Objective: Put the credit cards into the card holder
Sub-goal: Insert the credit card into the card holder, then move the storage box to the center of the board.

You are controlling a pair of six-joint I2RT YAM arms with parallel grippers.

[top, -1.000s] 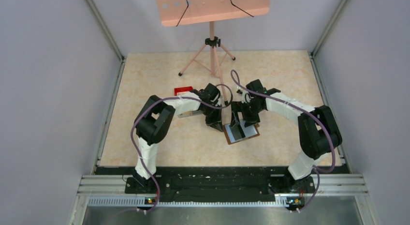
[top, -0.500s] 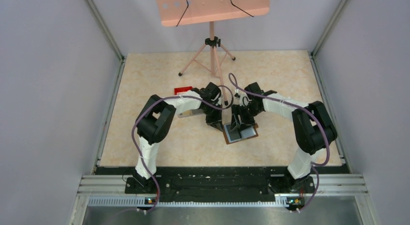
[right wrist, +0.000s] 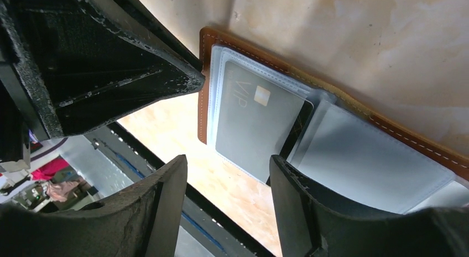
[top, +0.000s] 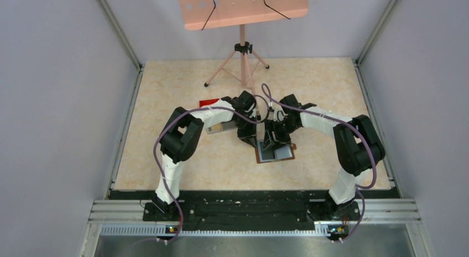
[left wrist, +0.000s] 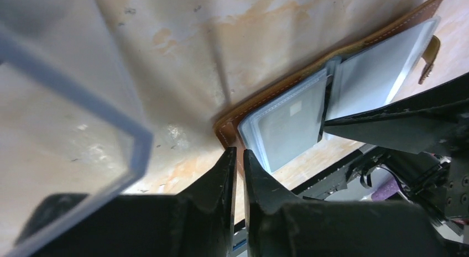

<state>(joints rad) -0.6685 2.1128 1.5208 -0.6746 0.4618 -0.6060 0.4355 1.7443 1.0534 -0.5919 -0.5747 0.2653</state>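
Open brown leather card holder (right wrist: 332, 124) with clear plastic sleeves lies flat on the marbled table (top: 182, 157), long axis left to right. A grey card (right wrist: 260, 124) is sleeved. Right claw (right wrist: 227, 185), part-open and empty, straddles it; left claw (left wrist: 239, 157), almost closed and empty, nears its corner.

I see a beige marbled tabletop (top: 177, 163) boxed in by plain grey walls (top: 61, 102). A pink music stand (top: 241, 11) on a tripod sits at my far edge, evenly lit.
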